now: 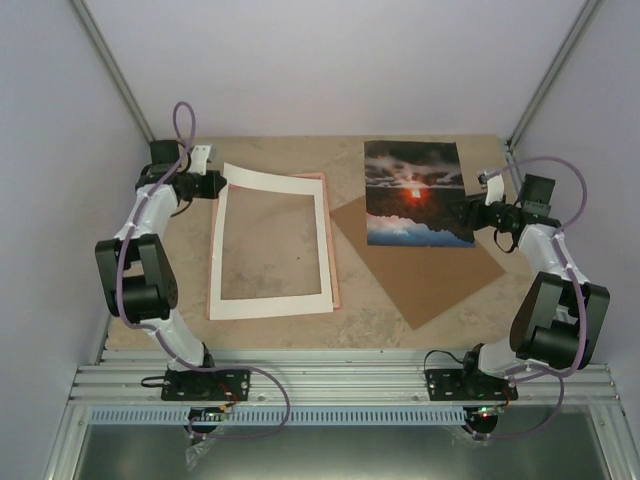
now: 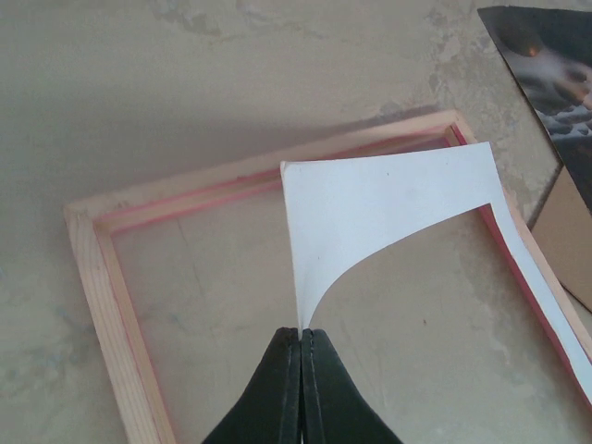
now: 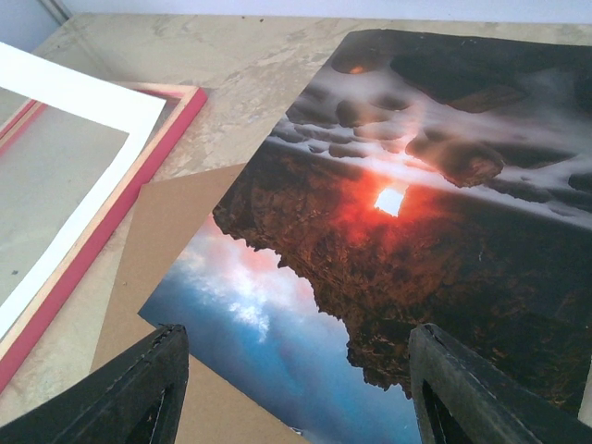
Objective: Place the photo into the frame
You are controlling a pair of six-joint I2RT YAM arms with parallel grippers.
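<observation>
A lab robot cell, with plain white walls [image 1: 340, 60] and an aluminium rail [image 1: 340, 382]

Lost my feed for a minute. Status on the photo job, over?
Left gripper shut on white mat, corner raised over frame. Right gripper open at edge of photo. It lies partly on brown board, outside frame. Mat covers frame.
</observation>
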